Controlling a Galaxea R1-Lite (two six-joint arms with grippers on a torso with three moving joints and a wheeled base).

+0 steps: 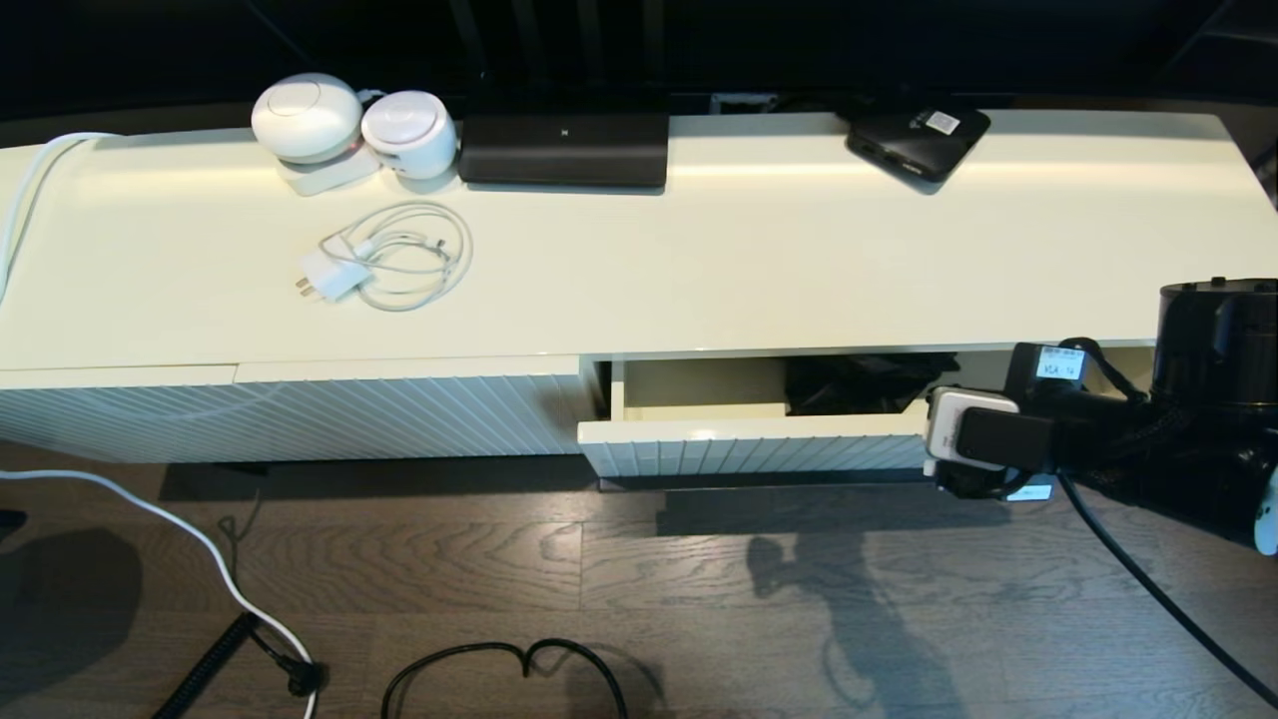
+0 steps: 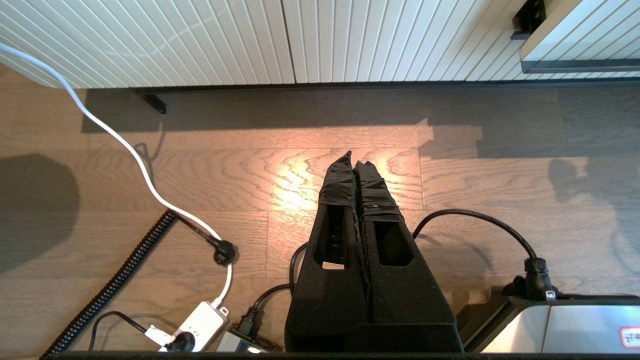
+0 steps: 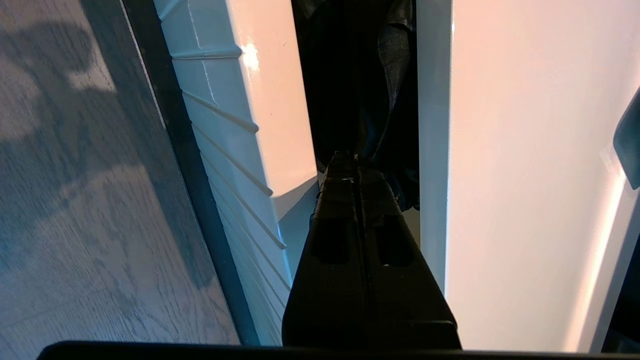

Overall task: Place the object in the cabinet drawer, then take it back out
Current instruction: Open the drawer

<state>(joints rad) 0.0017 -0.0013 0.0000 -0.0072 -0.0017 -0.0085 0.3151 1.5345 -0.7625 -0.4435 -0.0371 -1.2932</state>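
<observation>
We see the black umbrella lying inside the part-open drawer, just ahead of our right hand, whose closed fingers point into the gap. Our left hand, closed and empty, hangs over the floor.

A long glossy cream surface runs left to right, with a ribbed cream panel below its left half. Grey-brown wood plank floor lies near, crossed by shadows and a warm light patch. The far background is dark.
</observation>
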